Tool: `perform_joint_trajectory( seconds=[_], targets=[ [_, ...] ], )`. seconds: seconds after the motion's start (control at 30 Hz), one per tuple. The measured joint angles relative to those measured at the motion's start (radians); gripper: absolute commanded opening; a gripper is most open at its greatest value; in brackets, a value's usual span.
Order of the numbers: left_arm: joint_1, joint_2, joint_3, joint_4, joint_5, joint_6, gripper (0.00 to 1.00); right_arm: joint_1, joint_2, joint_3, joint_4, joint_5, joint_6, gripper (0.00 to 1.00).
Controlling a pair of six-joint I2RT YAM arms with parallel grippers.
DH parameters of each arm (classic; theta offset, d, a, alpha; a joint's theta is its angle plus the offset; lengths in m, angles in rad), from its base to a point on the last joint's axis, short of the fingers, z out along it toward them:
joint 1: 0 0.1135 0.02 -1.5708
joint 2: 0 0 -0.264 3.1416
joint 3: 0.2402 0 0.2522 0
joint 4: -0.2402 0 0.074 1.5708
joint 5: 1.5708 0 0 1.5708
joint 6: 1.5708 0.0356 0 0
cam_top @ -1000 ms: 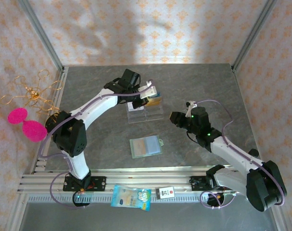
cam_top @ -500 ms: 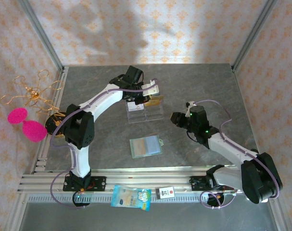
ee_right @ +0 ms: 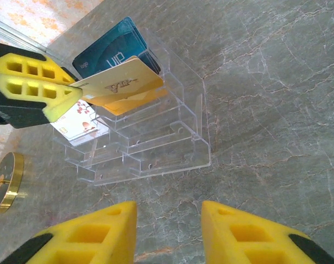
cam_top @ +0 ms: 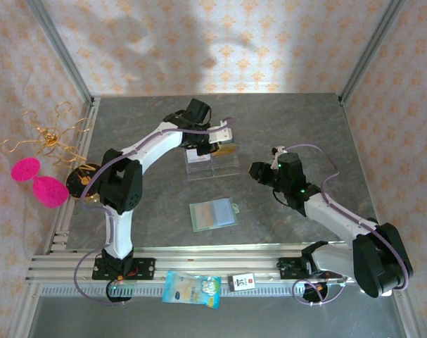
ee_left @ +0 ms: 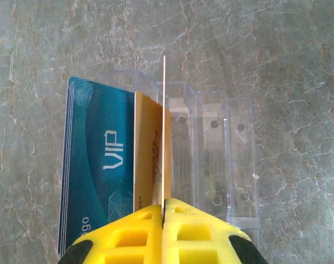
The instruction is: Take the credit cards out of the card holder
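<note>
Marble table point(ee_right: 277, 82): gold credit card point(ee_right: 122, 80) clamped in left tool point(ee_right: 73, 94) over rack point(ee_right: 172, 148).

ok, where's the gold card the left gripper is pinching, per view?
Top external: gold card near centre, over the clear rack.
Left wrist: gold card edge-on, a thin centre line.
Right wrist: gold card upper left, face showing.
Landmark: clear rack.
</note>
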Motion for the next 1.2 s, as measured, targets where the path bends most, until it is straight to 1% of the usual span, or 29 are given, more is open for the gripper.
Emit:
perform_joint_trajectory(
  seconds=[0.1, 0.23, 0.4, 0.5, 0.57, 0.6, 0.7, 0.73, 0.77, 0.83, 0.9, 0.97, 1.03, 1.13, 1.2],
  targets=[
    [0.000, 0.009, 0.005, -0.001, -0.021, -0.026, 0.12, 0.000, 0.000, 0.000, 0.000, -0.005, 0.000, 0.38],
    [0.000, 0.018, 0.052, -0.003, -0.045, -0.092, 0.21, 0.000, 0.000, 0.000, 0.002, -0.021, 0.000, 0.43],
    [0.001, -0.019, 0.077, 0.008, -0.014, -0.186, 0.26, 0.000, 0.000, 0.000, 0.013, -0.037, 0.000, 0.45],
    [0.000, -0.109, 0.018, 0.061, 0.020, -0.266, 0.27, 0.006, 0.000, 0.000, 0.016, -0.044, 0.000, 0.45],
    [0.000, -0.201, -0.051, 0.135, 0.046, -0.351, 0.27, 0.035, 0.000, 0.000, 0.015, -0.036, -0.006, 0.45],
    [0.000, -0.248, -0.097, 0.187, 0.056, -0.402, 0.26, 0.061, 0.000, 0.000, 0.015, -0.029, -0.010, 0.45],
    [0.000, -0.428, -0.315, 0.417, 0.065, -0.617, 0.28, 0.166, 0.002, 0.000, 0.015, -0.011, -0.024, 0.45],
    [0.000, -0.494, -0.415, 0.520, 0.061, -0.705, 0.32, 0.203, 0.004, 0.000, 0.016, -0.001, -0.032, 0.45],
    [0.000, -0.562, -0.532, 0.622, 0.053, -0.802, 0.34, 0.247, 0.009, 0.000, 0.015, 0.013, -0.040, 0.45],
    [-0.001, -0.659, -0.734, 0.789, 0.033, -0.974, 0.34, 0.337, 0.035, 0.008, 0.012, 0.047, -0.060, 0.45],
    [-0.003, -0.724, -0.921, 0.911, 0.011, -1.122, 0.34, 0.423, 0.080, 0.026, 0.010, 0.077, -0.077, 0.45],
    [-0.015, -0.765, -1.078, 0.964, -0.018, -1.254, 0.33, 0.505, 0.138, 0.047, 0.004, 0.109, -0.096, 0.44],
    [-0.033, -0.800, -1.186, 0.979, -0.048, -1.351, 0.33, 0.571, 0.198, 0.076, -0.011, 0.145, -0.112, 0.44],
    [-0.052, -0.904, -1.312, 0.995, -0.086, -1.463, 0.35, 0.659, 0.296, 0.137, -0.043, 0.211, -0.136, 0.43],
    [-0.053, -0.985, -1.361, 1.000, -0.114, -1.512, 0.36, 0.701, 0.353, 0.180, -0.063, 0.248, -0.148, 0.42]
  ],
)
